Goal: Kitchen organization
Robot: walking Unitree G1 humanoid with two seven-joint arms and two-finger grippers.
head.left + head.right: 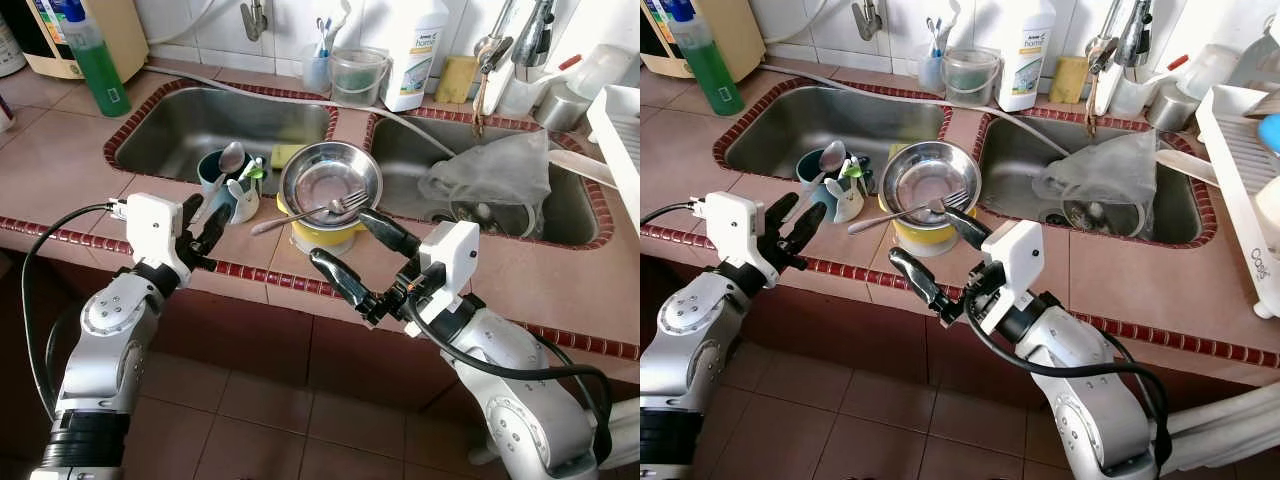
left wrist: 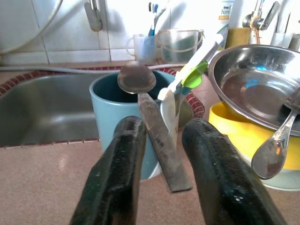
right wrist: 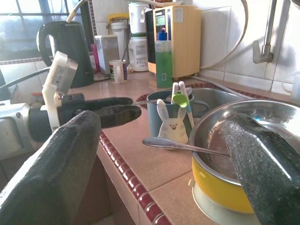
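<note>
Grippers first: left gripper (image 1: 200,232) hangs at the worktop (image 1: 60,170) front edge, fingers parted, a metal spoon's handle between them, aimed at the blue mug (image 1: 215,176). Right gripper (image 1: 362,256) sits just past the same edge, jaws spread wide, one finger reaching the yellow bowl (image 1: 322,236), the other over the red tile trim. Empty.

On the strip between the two sinks, near the front edge: one yellow bowl with one steel bowl (image 1: 331,180) stacked in it, tilted. One fork (image 1: 312,211) lies across the steel bowl, handle sticking out toward the mug. One blue mug just beside the bowls, holding a white-green utensil (image 1: 250,170); one white rabbit-shaped holder (image 1: 243,200) leans on its front.

Left sink (image 1: 170,130): one yellow sponge (image 1: 287,154) at its right corner. Right sink (image 1: 560,215): one clear plastic bag (image 1: 490,170) over some dishes.

Back edge: one green soap bottle (image 1: 95,60), one cup of toothbrushes (image 1: 318,68), one clear tub (image 1: 358,75), one white detergent bottle (image 1: 414,50). One dish rack (image 1: 620,140) at the right edge.
</note>
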